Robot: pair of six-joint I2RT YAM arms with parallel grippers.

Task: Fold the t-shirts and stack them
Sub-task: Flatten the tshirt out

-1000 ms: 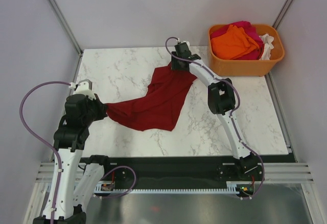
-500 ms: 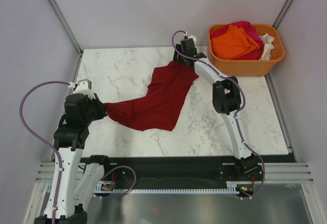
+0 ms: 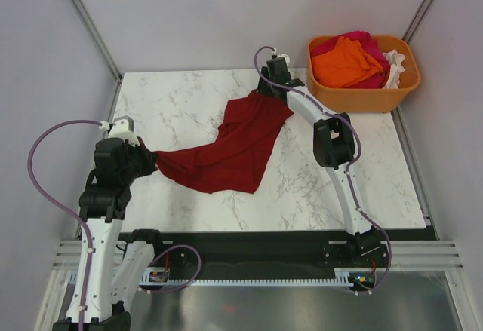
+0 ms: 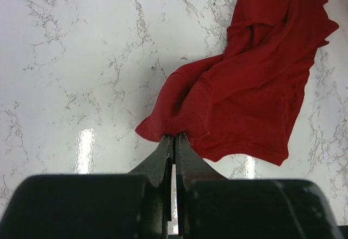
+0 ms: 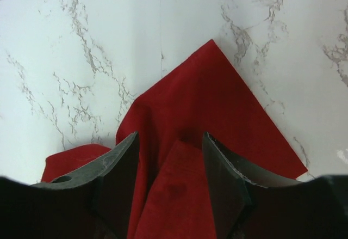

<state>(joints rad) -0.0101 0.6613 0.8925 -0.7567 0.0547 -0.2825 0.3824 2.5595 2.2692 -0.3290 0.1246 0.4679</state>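
We are looking at the dark red shirt (image 3: 234, 146), which is lying wrinkled across the middle of the marble table (image 3: 173, 97), running from the left side toward the far edge. Its near-left end is narrowing into a bunched tail, and the left gripper (image 3: 151, 161) is pinching it. In the left wrist view the fingers (image 4: 163, 160) are pressing together with only a sliver between them, and the cloth's edge is disappearing between their tips. The wider body of the shirt is fanning out beyond and resting on the marble.

At the far end, the right gripper (image 3: 266, 93) is hanging over the shirt's upper corner. In the right wrist view its fingers (image 5: 117, 165) are standing well apart, with a raised fold of red cloth sitting in the gap. We are not able to tell whether the pads are touching that fold, but they are not clamping it. A pointed flap is lying flat just past the fingertips.

Well apart, at the table's far right corner, an orange tub (image 3: 362, 99) is holding the other shirts in a heap. An orange shirt (image 3: 346, 61) is lying on top, a pink shirt (image 3: 361, 39) is showing behind it, and a white shirt (image 3: 397, 65) is bunching at the right rim.
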